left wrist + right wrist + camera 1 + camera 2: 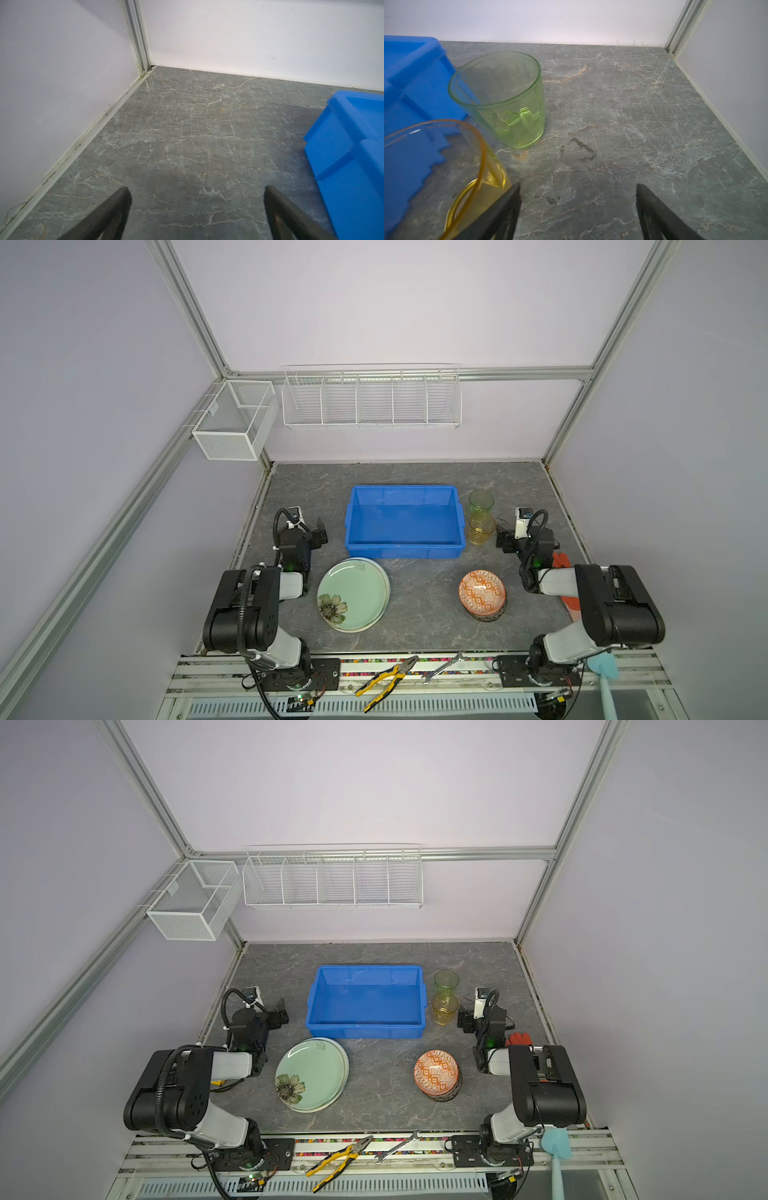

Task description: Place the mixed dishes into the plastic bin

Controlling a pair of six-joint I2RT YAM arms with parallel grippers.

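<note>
The empty blue plastic bin (pixel 405 549) (pixel 365 1029) stands mid-table. In front of it, on the left, a pale green flower plate (pixel 353 593) (pixel 311 1075) tops a stack of plates. An orange patterned bowl (pixel 482 593) (pixel 436 1073) tops a stack of bowls on the right. Right of the bin stand a green glass (pixel 481 502) (pixel 500 99) and an amber glass (pixel 482 529) (pixel 446 166). My left gripper (pixel 320 531) (pixel 196 188) is open over bare table left of the bin. My right gripper (pixel 505 537) (pixel 578 185) is open, just right of the amber glass.
White wire baskets (pixel 372 398) hang on the back wall. Yellow-handled pliers (pixel 386 680) and a wrench (pixel 442 666) lie on the front rail. A light blue spatula (pixel 602 672) and an orange item (pixel 561 562) sit by the right arm.
</note>
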